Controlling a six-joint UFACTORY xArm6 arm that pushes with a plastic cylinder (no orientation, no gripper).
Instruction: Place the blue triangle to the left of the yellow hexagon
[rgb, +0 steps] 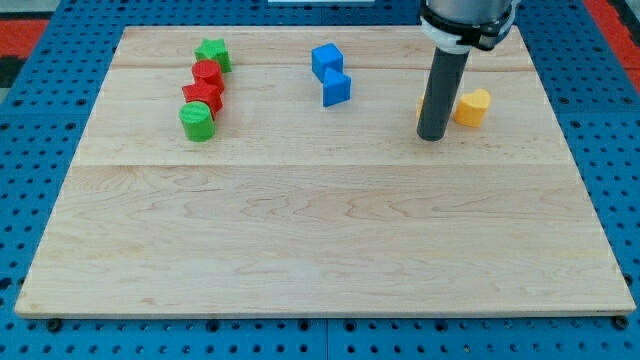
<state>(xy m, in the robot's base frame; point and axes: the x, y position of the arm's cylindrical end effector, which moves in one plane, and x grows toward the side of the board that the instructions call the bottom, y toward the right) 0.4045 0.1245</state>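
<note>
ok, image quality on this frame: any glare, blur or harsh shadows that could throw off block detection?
Camera view: lighting is even and soft, no glare on the wooden board; blocks cast only faint shadows. Focus is sharp across the board, no motion blur on the rod. My tip sits just to the view's left of the yellow block, and the rod hides another yellow block behind it. The blue blocks read cleanly.

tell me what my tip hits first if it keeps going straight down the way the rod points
The wooden board: my tip already looks to rest on it, just left of the yellow block. No block lies under it.

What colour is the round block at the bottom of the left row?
Green, seen in the camera view.
</note>
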